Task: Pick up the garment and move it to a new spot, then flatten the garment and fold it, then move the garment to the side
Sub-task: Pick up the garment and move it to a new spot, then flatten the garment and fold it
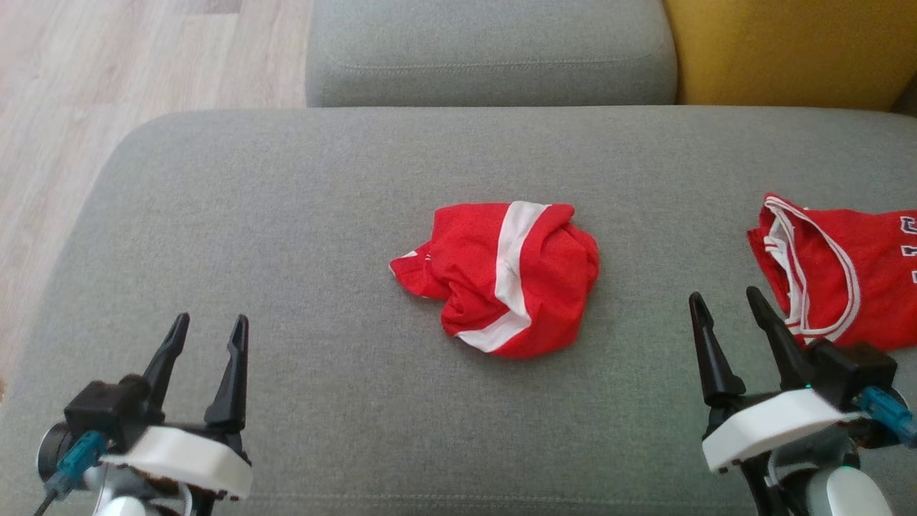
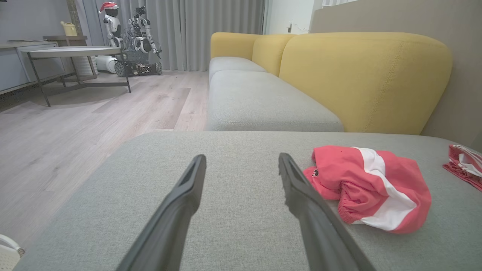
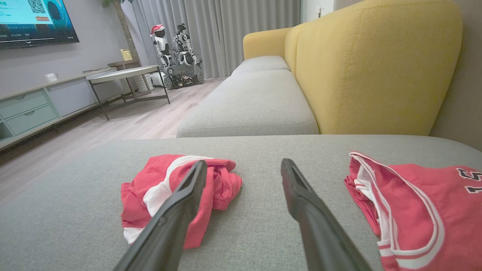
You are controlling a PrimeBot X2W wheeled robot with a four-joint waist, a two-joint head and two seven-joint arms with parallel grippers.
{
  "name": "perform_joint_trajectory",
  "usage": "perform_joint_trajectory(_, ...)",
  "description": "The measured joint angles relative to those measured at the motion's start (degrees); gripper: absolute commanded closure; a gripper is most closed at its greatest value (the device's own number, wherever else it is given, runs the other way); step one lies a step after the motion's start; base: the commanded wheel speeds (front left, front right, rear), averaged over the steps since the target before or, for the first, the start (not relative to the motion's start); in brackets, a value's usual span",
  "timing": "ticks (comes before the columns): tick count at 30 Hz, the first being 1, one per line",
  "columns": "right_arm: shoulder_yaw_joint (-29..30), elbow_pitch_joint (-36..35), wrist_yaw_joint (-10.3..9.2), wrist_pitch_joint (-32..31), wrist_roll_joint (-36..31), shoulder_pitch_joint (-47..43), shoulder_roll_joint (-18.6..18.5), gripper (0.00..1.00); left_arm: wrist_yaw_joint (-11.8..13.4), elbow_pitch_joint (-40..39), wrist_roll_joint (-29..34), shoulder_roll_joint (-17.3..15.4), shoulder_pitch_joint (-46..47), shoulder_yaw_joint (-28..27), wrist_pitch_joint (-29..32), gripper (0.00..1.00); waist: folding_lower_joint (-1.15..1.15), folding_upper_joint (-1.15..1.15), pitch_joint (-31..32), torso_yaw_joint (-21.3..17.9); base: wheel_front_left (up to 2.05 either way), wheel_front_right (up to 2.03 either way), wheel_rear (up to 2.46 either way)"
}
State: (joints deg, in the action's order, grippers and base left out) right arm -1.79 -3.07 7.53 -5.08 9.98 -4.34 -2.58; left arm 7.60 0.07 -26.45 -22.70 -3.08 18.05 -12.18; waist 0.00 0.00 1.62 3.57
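Our left gripper [image 1: 212, 319] and right gripper [image 1: 723, 295] held their fingers spread and empty. Crumpled red shorts [image 1: 501, 276] lay on the sofa cushion [image 1: 286, 215] ahead, between both pairs; a red jersey [image 1: 849, 269] lay beside our right fingers.

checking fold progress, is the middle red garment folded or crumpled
Crumpled: the red garment lies bunched in a wrinkled heap, not flat.

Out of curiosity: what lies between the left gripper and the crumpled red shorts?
Nothing: bare grey sofa cushion between left gripper and shorts, in the head view.
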Motion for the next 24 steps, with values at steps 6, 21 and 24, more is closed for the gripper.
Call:
perform_joint_trajectory(6,-0.01,-0.16,0.00,-0.08,0.01,-0.83,0.00,0.00,0.46,-1.02,0.00,-0.55,-0.79,0.30,0.58,0.00,0.00,0.00,0.58,-0.36,0.00,0.00,0.00)
perform_joint_trajectory(21,0.27,-0.51,0.00,-0.32,0.02,-1.08,0.00,0.00,1.49,-1.85,0.01,-0.85,-1.26,0.58,1.51,0.00,0.00,0.00,0.41,-0.67,0.00,0.00,0.00)
perform_joint_trajectory(24,0.27,-0.51,0.00,-0.32,0.02,-1.08,0.00,0.00,1.55,-1.85,0.01,-0.86,-1.26,0.68,1.51,0.00,0.00,0.00,0.41,-0.71,0.00,0.00,0.00)
